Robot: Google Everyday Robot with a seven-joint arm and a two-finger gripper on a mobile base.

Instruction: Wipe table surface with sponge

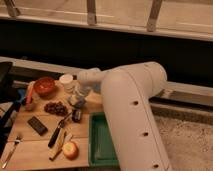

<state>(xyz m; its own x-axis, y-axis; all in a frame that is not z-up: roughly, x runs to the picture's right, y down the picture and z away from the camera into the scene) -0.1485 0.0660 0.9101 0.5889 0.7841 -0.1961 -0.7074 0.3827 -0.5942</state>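
The table surface (35, 145) is a light-brown wooden top with plank lines, in the lower left of the camera view. My white arm reaches in from the lower right. Its gripper (77, 96) hangs low over the table just right of the white cup (66, 80) and just behind the small dark cube (76, 115). A small pale block, apparently the sponge (75, 102), shows right under the gripper, mostly hidden by it.
A red bowl (45, 86) and a carrot (29, 95) are at the back left. Dark grapes (56, 107), a flat black bar (37, 125), a dark-handled utensil (57, 132), an apple (70, 149) and a fork (12, 150) lie in front. A green tray (102, 145) sits at the right.
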